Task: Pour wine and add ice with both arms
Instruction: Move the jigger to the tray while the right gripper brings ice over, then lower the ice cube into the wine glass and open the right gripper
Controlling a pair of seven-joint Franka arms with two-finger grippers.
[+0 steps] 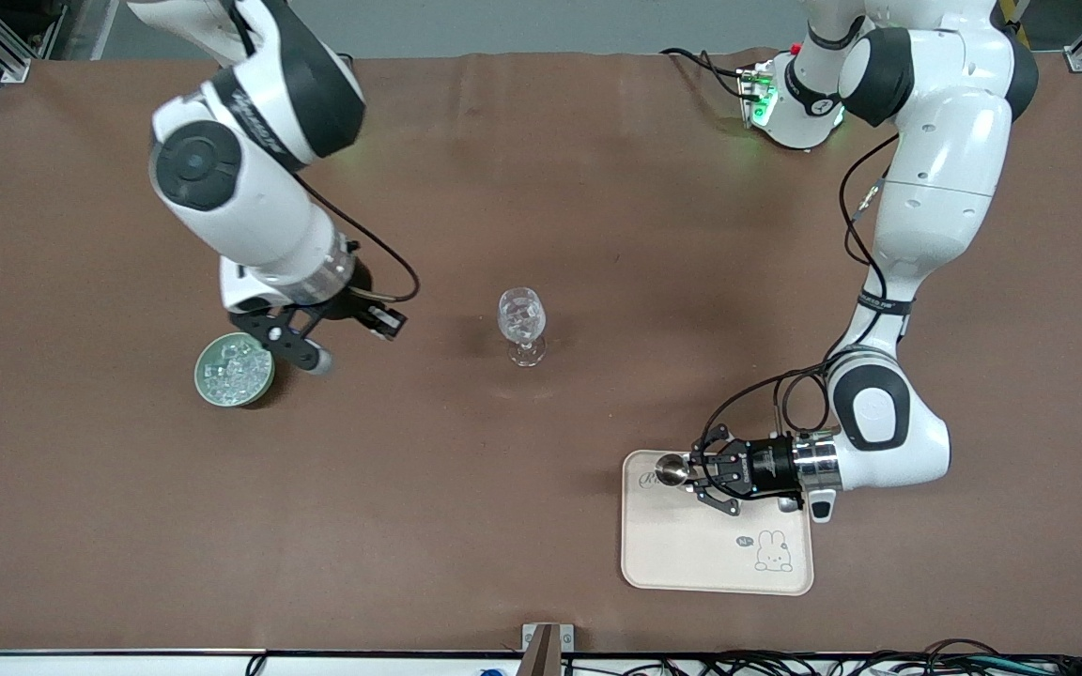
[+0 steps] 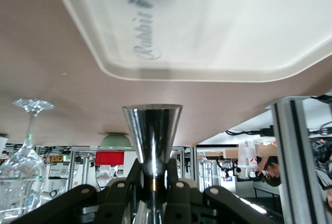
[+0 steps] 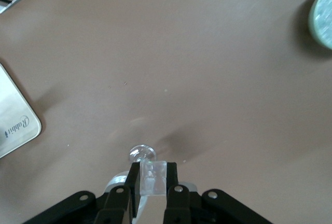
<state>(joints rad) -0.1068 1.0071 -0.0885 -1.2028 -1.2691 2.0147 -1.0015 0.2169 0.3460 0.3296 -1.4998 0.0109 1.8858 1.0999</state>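
My left gripper (image 1: 687, 471) lies level over the corner of the cream tray (image 1: 691, 545), shut on the waist of the small silver hourglass measure (image 1: 671, 469); no wine shows in it. In the left wrist view the measure (image 2: 152, 130) sits between the fingers with the tray (image 2: 218, 22) past it. My right gripper (image 1: 316, 360) hangs over the table beside the pale green dish (image 1: 202, 385) that holds the heap of ice (image 1: 233, 368). It is shut on one clear ice cube (image 3: 154, 176). The stemmed glass (image 1: 522, 324) stands upright mid-table, between both grippers.
The brown table cover (image 1: 597, 235) spans the whole table. A green-lit box (image 1: 755, 99) with cables sits at the left arm's base. A metal bracket (image 1: 546, 648) stands at the table edge nearest the front camera. The tray has a rabbit print (image 1: 773, 552).
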